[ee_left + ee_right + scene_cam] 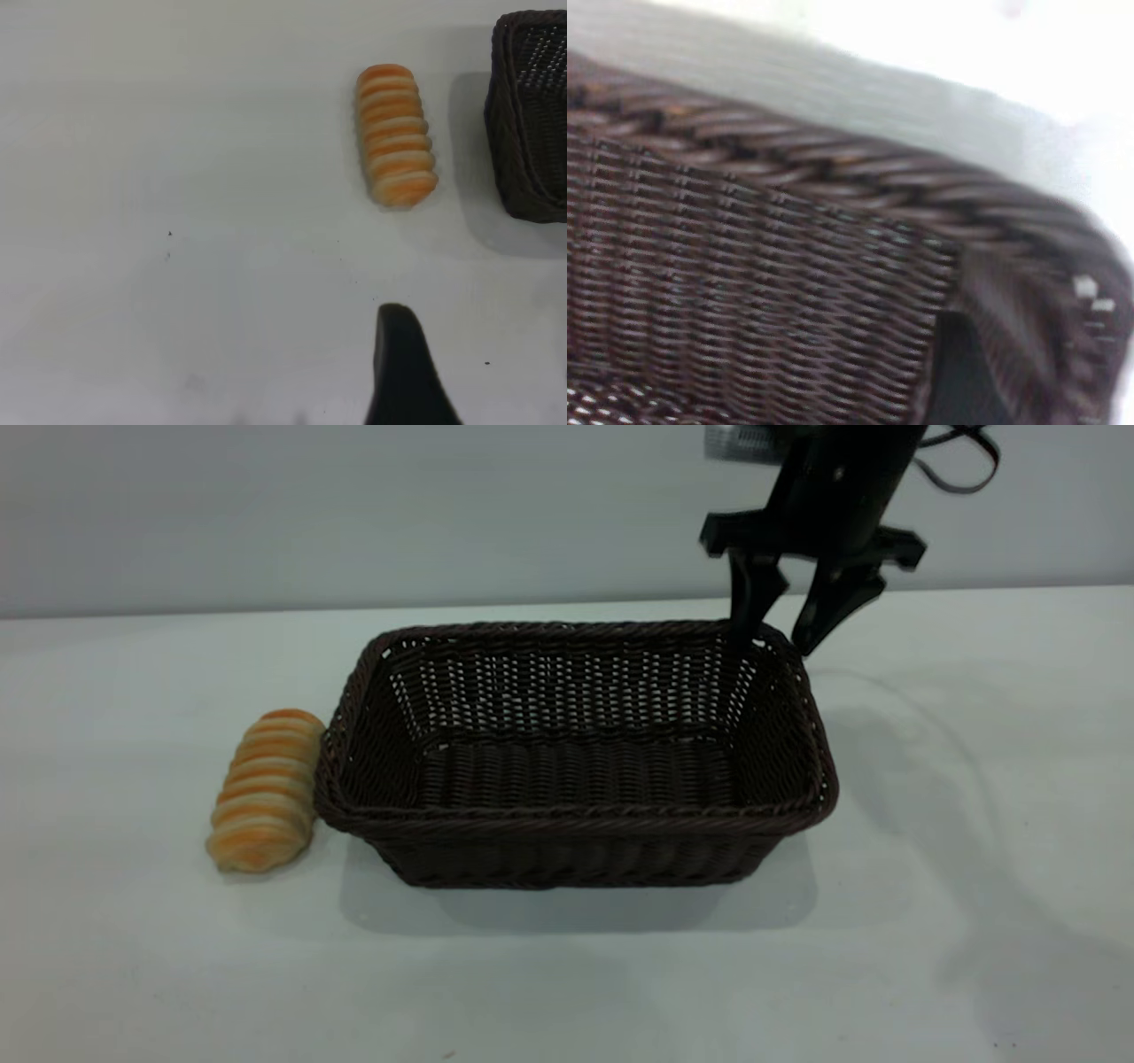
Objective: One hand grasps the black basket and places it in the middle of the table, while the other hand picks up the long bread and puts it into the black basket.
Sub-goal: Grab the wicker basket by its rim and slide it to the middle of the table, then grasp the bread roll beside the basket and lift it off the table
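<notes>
The black basket (576, 757) stands upright on the table (957, 850), near its middle. The long bread (266, 790) lies on the table just off the basket's left end, close to the rim. My right gripper (780, 636) is open at the basket's back right corner, with one finger inside the rim and the other outside it. The right wrist view shows the basket's braided rim (859, 168) and inner wall very close. My left gripper (403, 376) shows only as a dark tip in the left wrist view, some way from the bread (396, 135) and apart from the basket's end (532, 115).
A plain grey wall stands behind the table. Bare tabletop lies in front of the basket and to its right. A few tiny dark specks (168, 235) mark the surface.
</notes>
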